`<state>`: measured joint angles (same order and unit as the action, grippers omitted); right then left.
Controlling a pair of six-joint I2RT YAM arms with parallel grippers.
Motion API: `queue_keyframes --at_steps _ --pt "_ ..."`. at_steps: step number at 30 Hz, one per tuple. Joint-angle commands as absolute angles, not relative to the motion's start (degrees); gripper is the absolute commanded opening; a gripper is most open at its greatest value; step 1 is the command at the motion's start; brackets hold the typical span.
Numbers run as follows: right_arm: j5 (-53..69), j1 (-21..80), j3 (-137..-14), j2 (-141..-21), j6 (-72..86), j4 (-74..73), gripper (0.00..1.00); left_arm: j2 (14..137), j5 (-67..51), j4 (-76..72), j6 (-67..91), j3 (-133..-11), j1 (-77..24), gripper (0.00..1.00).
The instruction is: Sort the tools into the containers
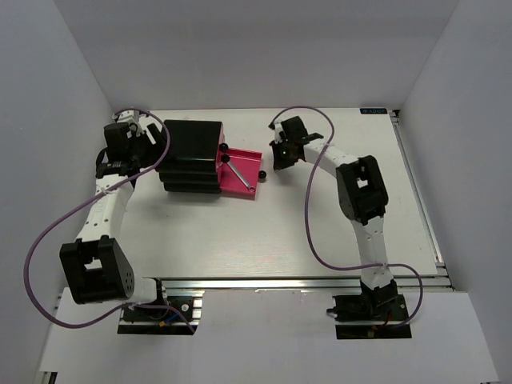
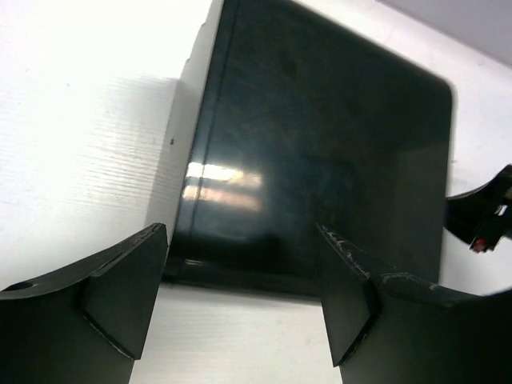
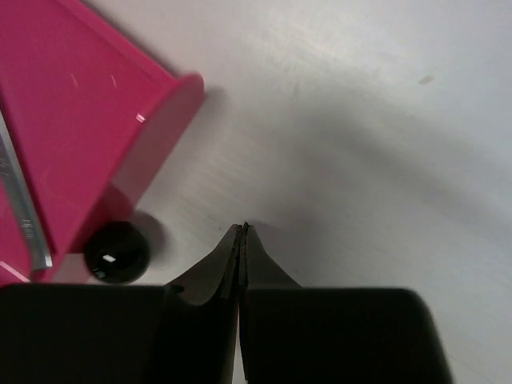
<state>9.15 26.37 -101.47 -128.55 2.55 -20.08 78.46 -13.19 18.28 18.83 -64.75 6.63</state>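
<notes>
A small black cabinet [image 1: 192, 152] stands at the back left, and its glossy top [image 2: 320, 160] fills the left wrist view. One magenta-pink drawer [image 1: 240, 180] is pulled out to the right, its round black knob [image 1: 262, 174] at the front. A slim silver tool [image 1: 242, 176] lies inside it; the right wrist view shows the tool [image 3: 20, 208] at the frame's left edge, on the drawer [image 3: 72, 112]. My left gripper [image 1: 158, 144] [image 2: 240, 296] is open left of the cabinet, holding nothing. My right gripper [image 1: 277, 162] [image 3: 242, 234] is shut and empty, just right of the knob [image 3: 116, 253].
Two more black knobs [image 1: 225, 152] show on the cabinet front above the open drawer. White walls enclose the table [image 1: 264, 240] on three sides. A purple cable [image 1: 312, 232] loops along each arm.
</notes>
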Motion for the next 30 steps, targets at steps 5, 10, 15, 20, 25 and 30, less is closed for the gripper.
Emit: queue_keyframes --at_steps 5,10,15,20,25,30 --pt "13.9 28.4 -108.9 -134.5 2.5 -22.1 0.00 81.6 -11.4 18.5 15.1 -66.4 6.5 0.84" --pt "22.7 30.0 -112.0 -136.9 4.8 -20.6 0.00 84.2 -13.6 17.8 14.7 -67.4 6.5 0.84" --pt "27.7 33.0 -116.8 -139.2 8.8 -18.6 0.00 84.9 -15.7 17.7 14.6 -67.4 6.5 0.83" --pt "30.5 35.2 -120.8 -141.9 13.7 -15.2 0.00 85.5 -18.3 18.2 14.2 -67.5 6.5 0.83" --pt "32.3 36.2 -121.7 -144.2 19.9 -8.2 0.00 85.6 -20.2 18.5 14.1 -67.1 6.5 0.83" --pt "33.2 36.3 -122.1 -146.3 26.0 -2.0 0.00 85.8 -21.2 18.8 14.3 -66.9 6.5 0.83"
